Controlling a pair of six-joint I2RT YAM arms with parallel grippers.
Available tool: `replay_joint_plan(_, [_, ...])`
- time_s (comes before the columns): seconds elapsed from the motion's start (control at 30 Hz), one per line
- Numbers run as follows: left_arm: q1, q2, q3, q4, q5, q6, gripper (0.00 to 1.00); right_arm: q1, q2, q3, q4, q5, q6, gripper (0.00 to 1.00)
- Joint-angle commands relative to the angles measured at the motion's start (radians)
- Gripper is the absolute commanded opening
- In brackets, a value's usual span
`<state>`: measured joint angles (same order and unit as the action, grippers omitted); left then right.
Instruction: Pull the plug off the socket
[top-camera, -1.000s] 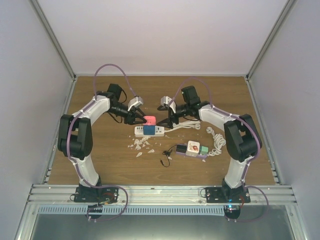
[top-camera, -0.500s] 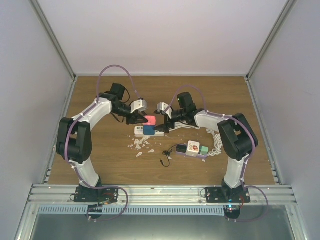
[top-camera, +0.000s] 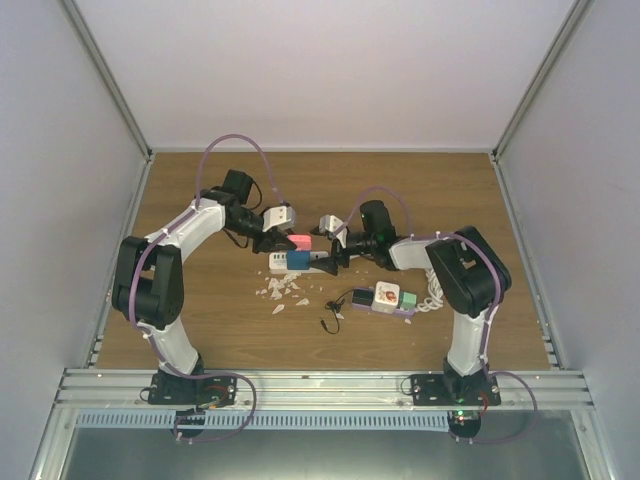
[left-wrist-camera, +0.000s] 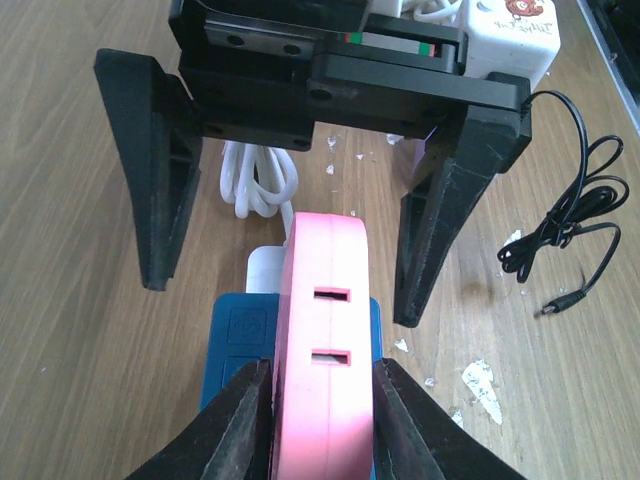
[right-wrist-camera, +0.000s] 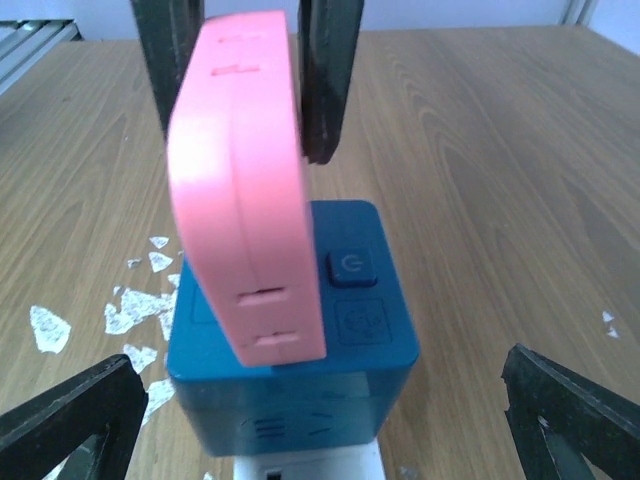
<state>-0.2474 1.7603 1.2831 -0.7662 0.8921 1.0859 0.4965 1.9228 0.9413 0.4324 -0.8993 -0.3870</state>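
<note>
Clamped with the left gripper (top-camera: 283, 241) tight on the two flat sides of the flat pink plastic plug (left-wrist-camera: 325, 340), tilted on top of the blue cube-shaped socket block (right-wrist-camera: 340, 330) on the white power strip (top-camera: 277, 262) on the brown wooden surface (top-camera: 200, 300). Held the right gripper (top-camera: 335, 258) wide open with nothing in it, one black finger at each side of the blue block without touching, facing the left gripper. Could not tell whether fully out of the slots or not.
</note>
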Motion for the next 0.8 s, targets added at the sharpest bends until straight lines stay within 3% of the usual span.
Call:
replay_joint_plan(0.0, [-0.007, -0.034, -0.009, 0.01, 0.004, 0.031, 0.29, 0.012, 0.054, -0.009, 0.212, -0.026, 0.051, 0.98])
replay_joint_plan(0.77, [-0.009, -0.044, 0.012, -0.008, -0.015, 0.073, 0.28, 0.039, 0.153, -0.014, 0.337, -0.067, 0.062, 0.83])
